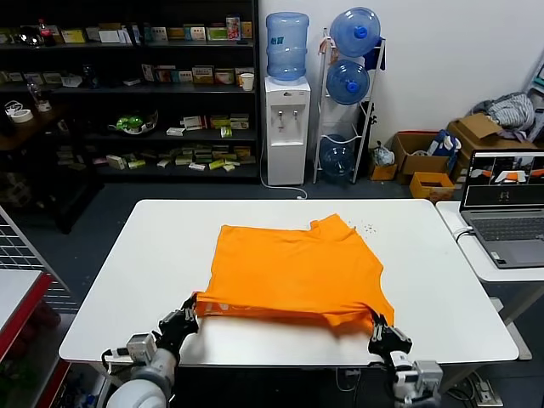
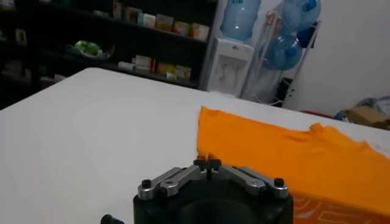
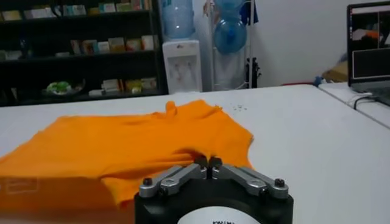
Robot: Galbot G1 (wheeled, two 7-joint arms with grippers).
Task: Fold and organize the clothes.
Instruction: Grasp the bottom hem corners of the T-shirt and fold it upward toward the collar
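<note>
Both arms are down at the near edge of the white table (image 1: 136,280), and the orange T-shirt (image 1: 293,272) lies spread across the middle of it, folded over so its near edge is doubled up. The left gripper (image 1: 189,310) is at the shirt's near left corner, fingers pinched tight on the fabric there; its wrist view shows the two tips (image 2: 208,163) meeting with a sliver of orange between them. Over on the other side, the right gripper (image 1: 379,330) has the near right corner, clamped the same way (the tips (image 3: 208,162) closed right at the cloth's edge). Pale lettering peeks out on the lower layer by the left gripper. A laptop (image 1: 506,208) sits open on the side table to the right, well apart from the shirt.
</note>
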